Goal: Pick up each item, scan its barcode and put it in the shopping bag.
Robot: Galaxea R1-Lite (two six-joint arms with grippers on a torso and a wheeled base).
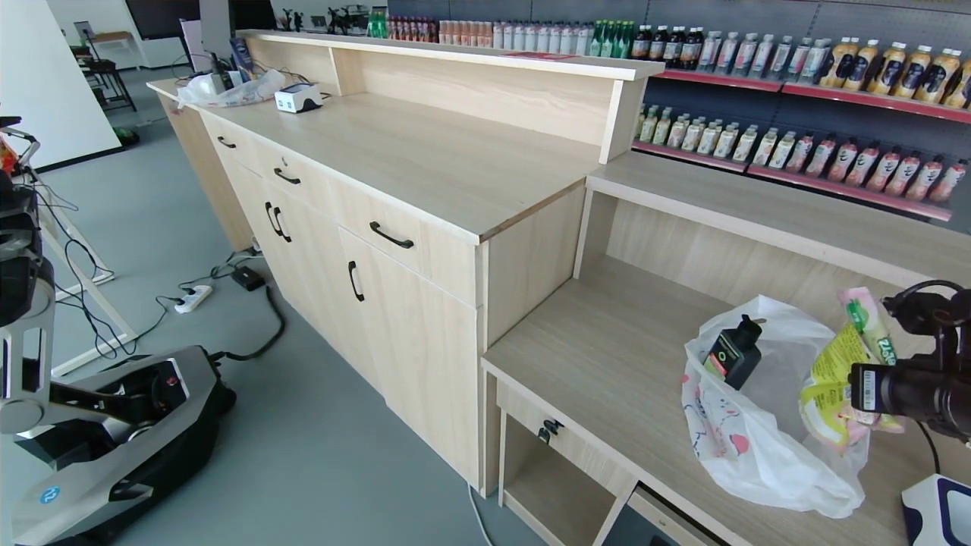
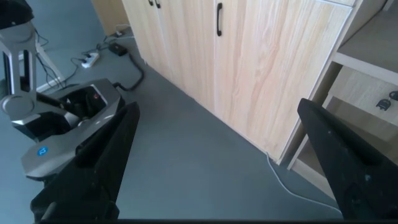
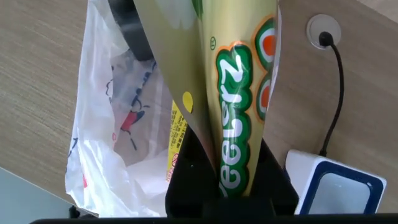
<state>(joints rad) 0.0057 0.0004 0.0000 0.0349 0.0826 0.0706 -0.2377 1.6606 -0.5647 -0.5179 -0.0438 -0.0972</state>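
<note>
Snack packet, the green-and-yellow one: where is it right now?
Head view, right side: the snack packet is held in the right gripper over the open shopping bag on the lower counter, near the white scanner.

The snack packet (image 3: pixel 239 93) runs past the frame edge in the right wrist view. Its gripped end is hidden between the dark fingers (image 3: pixel 186 180) of the right end effector (image 3: pixel 231 186). The black bottle (image 1: pixel 732 355) sits half sunk in the shopping bag (image 1: pixel 758 447), base hidden. The scanner (image 1: pixel 937 508) on the counter (image 1: pixel 607 356) is cut off at the head view's corner. Labels on the shelf bottles (image 1: pixel 789 148) are too small to tell.
</note>
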